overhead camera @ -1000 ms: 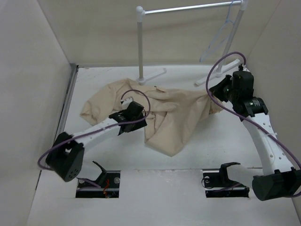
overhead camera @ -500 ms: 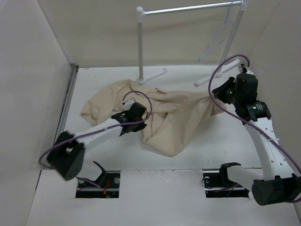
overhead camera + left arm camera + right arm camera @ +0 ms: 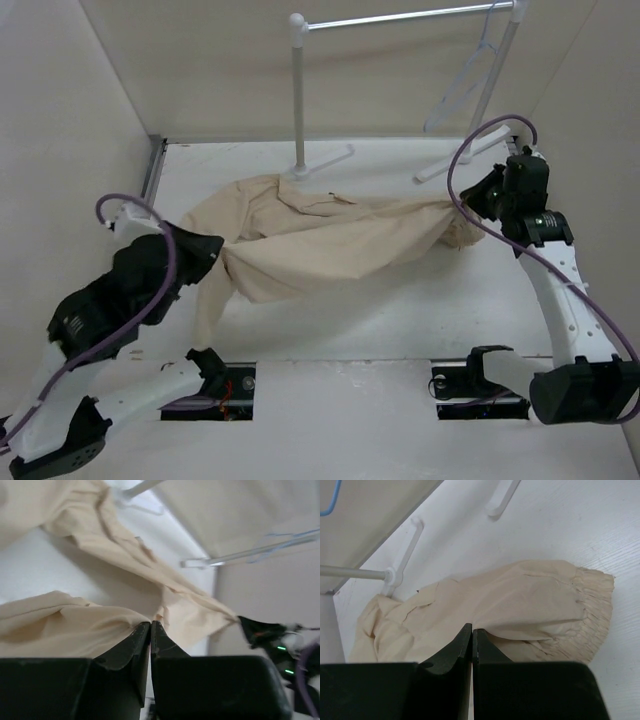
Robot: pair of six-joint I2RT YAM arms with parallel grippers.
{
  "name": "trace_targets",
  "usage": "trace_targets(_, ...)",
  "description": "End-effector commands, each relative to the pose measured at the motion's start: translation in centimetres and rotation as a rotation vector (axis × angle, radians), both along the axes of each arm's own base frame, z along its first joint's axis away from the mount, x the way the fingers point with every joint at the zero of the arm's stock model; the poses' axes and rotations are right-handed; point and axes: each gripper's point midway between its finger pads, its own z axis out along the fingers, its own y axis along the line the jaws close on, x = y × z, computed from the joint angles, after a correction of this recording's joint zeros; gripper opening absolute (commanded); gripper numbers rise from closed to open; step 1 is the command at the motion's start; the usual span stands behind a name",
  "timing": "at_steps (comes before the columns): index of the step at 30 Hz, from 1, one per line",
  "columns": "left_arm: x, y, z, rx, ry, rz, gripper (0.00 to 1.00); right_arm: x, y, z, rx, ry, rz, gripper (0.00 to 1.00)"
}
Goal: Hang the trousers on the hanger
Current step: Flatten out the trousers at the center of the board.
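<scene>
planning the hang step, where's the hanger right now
In the top view the hanger hangs far right, hooked on the clothes rack bar beside its right post, beyond the trousers.

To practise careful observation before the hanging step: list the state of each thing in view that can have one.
Left gripper: shut on the beige soft cloth cargo trousers.
Right gripper: shut on the trousers near their gathered waistband.
Trousers: stretched between both grippers, not hung.
Thin pale triangular hanger: hooked on the rack bar, empty.
</scene>
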Motion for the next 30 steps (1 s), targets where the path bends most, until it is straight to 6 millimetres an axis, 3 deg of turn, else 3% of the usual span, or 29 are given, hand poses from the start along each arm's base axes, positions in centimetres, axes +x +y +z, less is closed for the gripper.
trace_targets(1, 2.4, 0.2, -5.9, 0.312, 0.213, 0.065, 0.04, 2.3, -1.6, 1.0, -0.014, -0.053, -0.058, 0.06)
trace_targets(4, 6.9, -0.1, -9.0, 0.441, 0.304, 0.069, 0.04, 4.0, -2.7, -0.1, -0.019, -0.019, -0.087, 0.06)
trace_targets(7, 12.8, -0.3, -14.0, 0.429, 0.390, 0.039, 0.06, 5.7, -3.3, -1.2, -0.018, 0.019, -0.109, 0.07)
trace_targets(11, 19.1, 2.3, -21.2, 0.422, 0.561, 0.030, 0.16, 7.3, -4.0, -1.9, -0.039, 0.052, -0.145, 0.09)
trace_targets(13, 20.9, 3.3, -22.5, 0.425, 0.604, 0.020, 0.28, 8.0, -4.2, -1.9, -0.043, 0.066, -0.156, 0.16)
trace_targets(16, 21.6, 4.6, -20.3, 0.464, 0.552, 0.044, 0.44, 8.2, -4.1, -0.7, -0.061, 0.052, -0.156, 0.41)
trace_targets(18, 20.1, 5.3, -18.4, 0.480, 0.515, 0.065, 0.50, 7.3, -2.6, 0.5, -0.068, 0.021, -0.117, 0.53)
trace_targets(21, 13.9, 3.9, -17.5, 0.498, 0.491, 0.012, 0.47, 4.6, -0.4, 1.5, -0.081, -0.029, -0.054, 0.64)
trace_targets(23, 9.8, 2.5, -18.3, 0.529, 0.497, -0.045, 0.42, 2.6, 0.9, 1.1, -0.082, -0.043, -0.015, 0.67)
trace_targets(25, 4.8, 1.5, -21.0, 0.553, 0.572, -0.079, 0.38, 0.9, 2.5, 0.3, -0.076, -0.051, 0.036, 0.66)
trace_targets(26, 3.0, 1.1, -22.4, 0.566, 0.608, -0.093, 0.37, 0.2, 3.3, -0.1, -0.073, -0.053, 0.066, 0.58)
trace_targets(29, -0.2, 0.1, -26.1, 0.605, 0.693, -0.124, 0.38, -2.0, 6.1, -1.1, -0.041, -0.047, 0.176, 0.20)
trace_targets(30, -0.8, 0.0, -27.1, 0.613, 0.715, -0.120, 0.41, -2.8, 7.5, -1.5, -0.025, -0.044, 0.228, 0.15)
